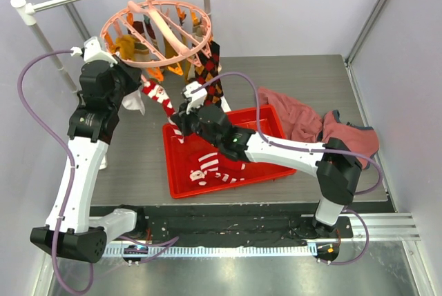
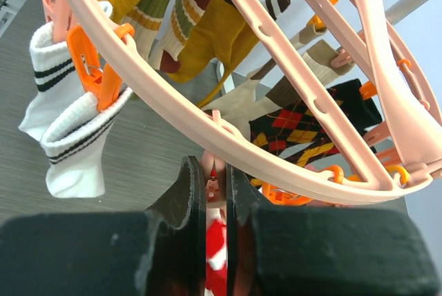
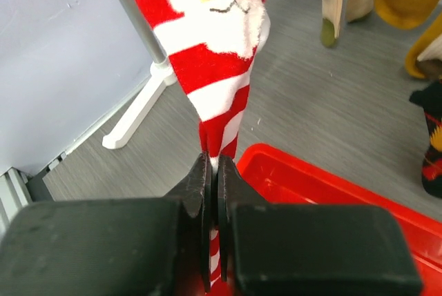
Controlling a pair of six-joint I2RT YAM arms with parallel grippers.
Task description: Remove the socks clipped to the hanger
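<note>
The left gripper (image 2: 216,172) is pinched tight on a small pink plastic peg (image 2: 214,187), at the bottom middle, just under the round salmon-pink plastic hanger (image 2: 179,96). The right gripper (image 3: 214,172) squeezes the red-and-white striped Santa sock (image 3: 207,68), which hangs down from the top middle.

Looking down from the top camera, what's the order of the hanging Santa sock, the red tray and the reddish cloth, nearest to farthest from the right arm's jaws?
1. Santa sock: pinched at its lower end, stretching up-left.
2. Red tray: directly underneath, spreading right.
3. Reddish cloth: farthest, off the tray's far-right corner.
</note>
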